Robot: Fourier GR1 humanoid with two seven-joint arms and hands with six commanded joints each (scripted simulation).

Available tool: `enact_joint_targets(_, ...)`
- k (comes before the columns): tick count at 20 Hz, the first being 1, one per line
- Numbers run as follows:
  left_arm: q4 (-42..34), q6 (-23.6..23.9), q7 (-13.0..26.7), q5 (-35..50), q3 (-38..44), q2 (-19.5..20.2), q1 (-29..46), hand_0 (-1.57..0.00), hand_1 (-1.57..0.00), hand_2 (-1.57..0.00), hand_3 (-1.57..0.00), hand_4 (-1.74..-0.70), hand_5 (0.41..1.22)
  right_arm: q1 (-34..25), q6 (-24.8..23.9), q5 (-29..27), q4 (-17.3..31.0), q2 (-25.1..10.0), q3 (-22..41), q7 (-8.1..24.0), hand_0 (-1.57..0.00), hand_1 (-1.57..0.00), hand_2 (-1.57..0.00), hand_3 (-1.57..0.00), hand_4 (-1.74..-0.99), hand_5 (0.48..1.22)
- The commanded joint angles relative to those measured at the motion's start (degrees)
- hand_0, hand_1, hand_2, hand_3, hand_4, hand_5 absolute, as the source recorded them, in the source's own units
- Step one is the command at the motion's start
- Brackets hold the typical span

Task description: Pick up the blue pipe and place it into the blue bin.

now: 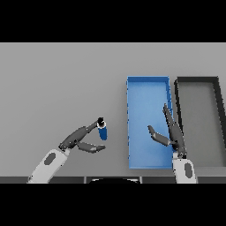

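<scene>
The blue pipe (103, 132) is a short cylinder with a dark top end, standing on the grey table left of the blue bin (142, 106). My left hand (76, 139) comes in from the lower left. Its straight fingers reach the pipe's top end, and the thumb is spread apart below, short of the pipe. I cannot tell whether the fingers touch the pipe. My right hand (173, 133) hovers over the near right part of the blue bin, fingers straight and thumb held out, with nothing in it.
A dark grey bin (197, 80) stands directly right of the blue bin, almost touching it. Bare grey table (62, 79) stretches to the left and behind the pipe.
</scene>
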Motion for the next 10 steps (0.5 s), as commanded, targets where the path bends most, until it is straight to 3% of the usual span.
enact_joint_targets(1, 1.65, -0.41, -0.70, -0.01, -0.42, -1.42, -0.49, 0.00, 0.00, 0.00, 0.00, -1.12, 0.450, -0.16, 0.09, -0.16, 0.58, -0.17, -0.30, 0.17, 0.00, 0.00, 0.00, 0.00, -1.273, 0.607)
enact_joint_targets(6, 7.69, 1.26, -3.88, -3.94, -1.73, -6.02, -4.01, 0.00, 0.00, 0.00, 0.00, -1.07, 0.445, 0.43, 0.34, -0.02, 0.74, -0.15, -0.18, -0.45, 0.00, 0.00, 0.00, 0.00, -1.267, 0.598)
enact_joint_targets(9, 11.05, 0.76, -6.01, -2.17, -0.82, -9.36, -5.84, 0.00, 0.00, -0.02, -0.02, -1.11, 0.507, 0.85, 0.76, -0.57, 0.14, -0.81, -0.63, -0.50, 0.00, 0.00, 0.00, 0.00, -1.267, 0.600)
enact_joint_targets(10, 11.78, 0.32, -6.38, -0.73, 0.14, -9.95, -6.51, 0.00, -0.03, -0.11, -0.10, -1.14, 0.550, 0.57, 0.54, -0.45, 0.42, -0.33, -0.41, 0.08, 0.00, 0.00, 0.00, 0.00, -1.266, 0.601)
